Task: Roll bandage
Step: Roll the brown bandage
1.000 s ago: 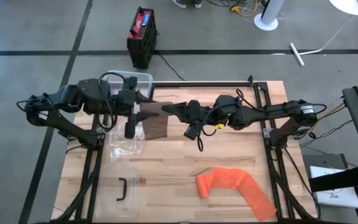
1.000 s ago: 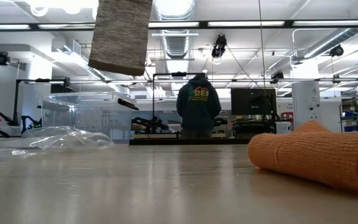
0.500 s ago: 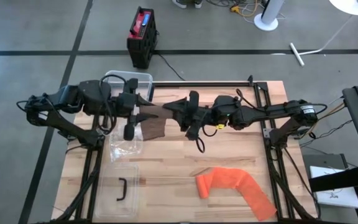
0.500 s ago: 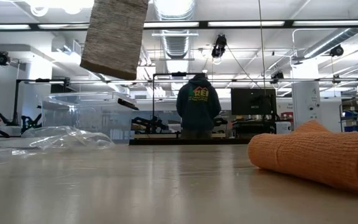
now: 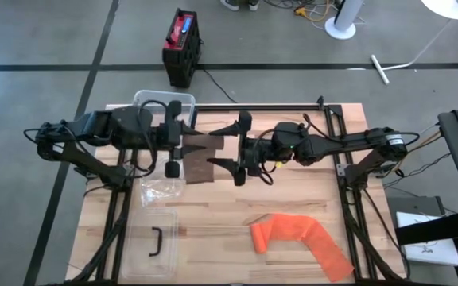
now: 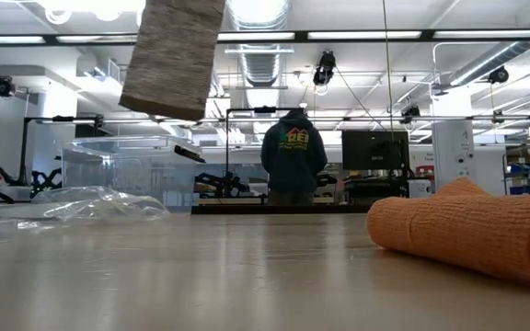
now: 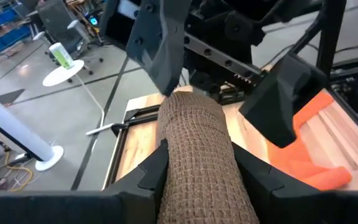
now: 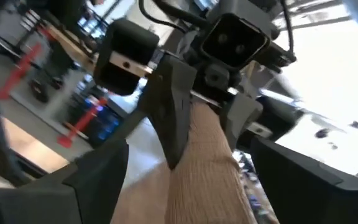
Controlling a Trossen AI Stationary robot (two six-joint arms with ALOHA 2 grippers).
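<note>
- Left gripper (image 5: 183,148) pinched the brown bandage (image 5: 200,158) mid-air above the table (image 5: 293,199), its loose tail hanging free.
- Right gripper (image 5: 230,148) stood spread wide around the bandage's free end, not gripping.

Two dark, jointed robot arms span a wooden worktable, both matte black with blocky, angular housings and loops of black cable along their links; the right arm (image 5: 324,145) carries a small yellow tag near its wrist, the left arm (image 5: 94,131) a curl of black cable, and each ends in wedge-shaped black fingers (image 7: 278,106)
</note>
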